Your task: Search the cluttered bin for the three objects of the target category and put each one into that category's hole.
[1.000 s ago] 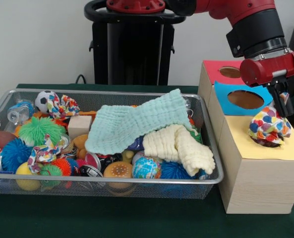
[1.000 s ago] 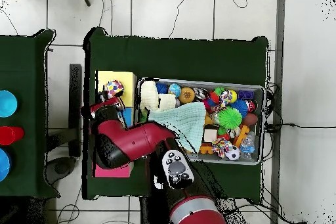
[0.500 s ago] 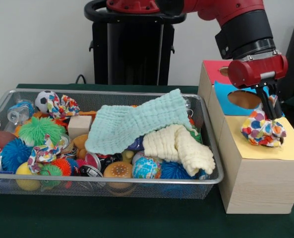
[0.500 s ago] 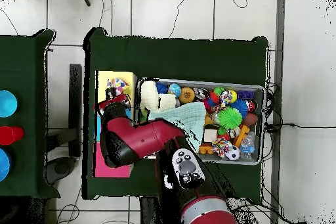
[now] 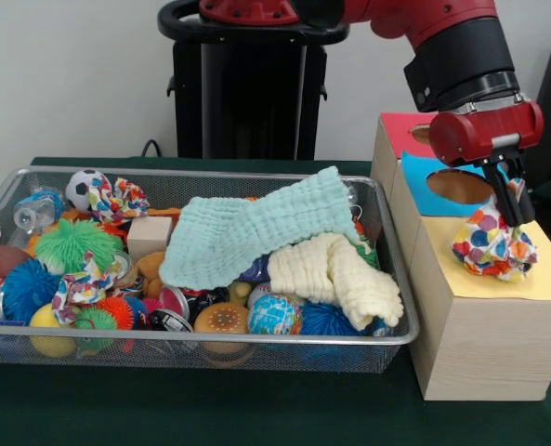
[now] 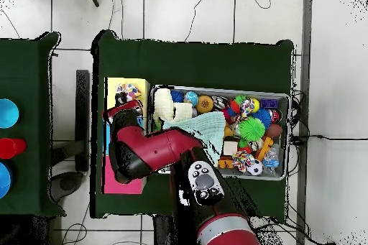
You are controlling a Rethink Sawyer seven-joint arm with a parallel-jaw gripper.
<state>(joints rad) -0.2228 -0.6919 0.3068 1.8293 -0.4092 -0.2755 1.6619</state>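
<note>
We've swung back slightly, the gripper (image 5: 516,216) still clenched on the spotted cloth bundle (image 5: 494,247) over the box's yellow panel (image 5: 546,280). Delivery step: next we must release it into the hole.

We see a bin (image 5: 387,339) of fine silvery wire mesh with a smooth metal rim. Over its clutter lie a mint cloth (image 5: 256,232) and a cream cloth (image 5: 335,274), both soft, matt and waffle-textured. The box (image 5: 484,339) shows pale wood grain, topped with matt yellow, blue and red paper-like sheets. The spotted fabric bundle (image 5: 493,246) looks crumpled. The arm (image 5: 461,56) is glossy red and black plastic. The bench (image 5: 210,409) wears dark green matt felt.
</note>
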